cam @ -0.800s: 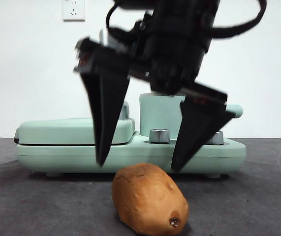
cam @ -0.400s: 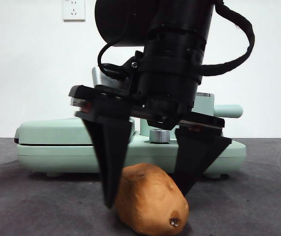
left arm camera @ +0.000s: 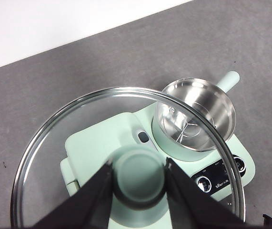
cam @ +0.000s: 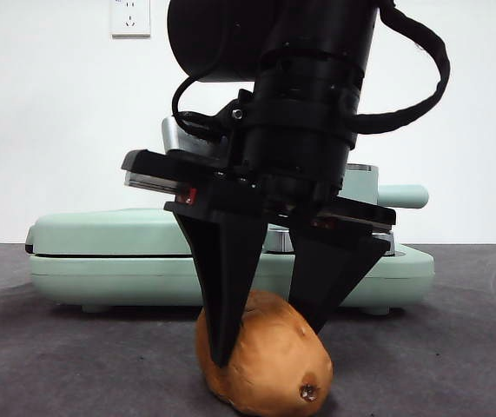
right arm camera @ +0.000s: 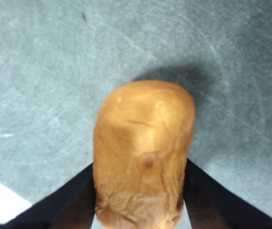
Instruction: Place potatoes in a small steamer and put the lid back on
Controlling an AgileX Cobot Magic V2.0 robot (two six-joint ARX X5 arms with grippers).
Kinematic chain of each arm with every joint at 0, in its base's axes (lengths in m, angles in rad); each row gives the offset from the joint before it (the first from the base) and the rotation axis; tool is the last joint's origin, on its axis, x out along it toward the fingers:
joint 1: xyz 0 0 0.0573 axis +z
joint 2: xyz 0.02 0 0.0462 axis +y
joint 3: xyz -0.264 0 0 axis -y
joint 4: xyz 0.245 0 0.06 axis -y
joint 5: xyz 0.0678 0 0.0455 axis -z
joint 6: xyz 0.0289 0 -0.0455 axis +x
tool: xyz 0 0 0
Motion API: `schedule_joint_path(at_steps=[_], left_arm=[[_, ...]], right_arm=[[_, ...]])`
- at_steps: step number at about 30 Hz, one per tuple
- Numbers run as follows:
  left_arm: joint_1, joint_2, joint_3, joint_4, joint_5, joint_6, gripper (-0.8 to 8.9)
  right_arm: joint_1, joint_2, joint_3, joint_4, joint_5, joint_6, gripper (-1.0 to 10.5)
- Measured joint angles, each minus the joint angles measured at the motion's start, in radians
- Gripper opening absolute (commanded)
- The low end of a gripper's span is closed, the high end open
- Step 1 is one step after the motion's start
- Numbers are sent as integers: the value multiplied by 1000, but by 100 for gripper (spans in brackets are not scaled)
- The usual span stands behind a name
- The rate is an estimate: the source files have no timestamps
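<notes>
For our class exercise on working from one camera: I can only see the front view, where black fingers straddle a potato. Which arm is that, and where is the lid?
Observer: It is the right gripper; its wrist view shows the potato between its fingers, which press against both its sides.

Operator: And the lid?

Observer: The left gripper holds the glass lid by its green knob, up in the air above the cooker.

Operator: Is the steamer ready to take the potato?

Observer: Yes. Seen through the lid, the steamer stands uncovered, and I see no food in its steel inside.

Operator: Has the potato left the table?

Observer: Not that I can tell; the front view shows it low on the dark table.
</notes>
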Motion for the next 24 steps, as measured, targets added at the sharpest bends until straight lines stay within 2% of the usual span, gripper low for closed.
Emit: schedule_joint_path(at_steps=[7,14,17,24], left_arm=[[0,0,0,0,0,1,50],[5,0,0,0,0,4,50],[5,0,0,0,0,5,50],[5,0,0,0,0,5,50]], right_arm=[[-12,0,101,-150,-3,-12,197],[-61,0,373,-362,36,-102,198],[-104,0,496,-435,73,-136,198],[-272,2,692,-482,76,-215,198]])
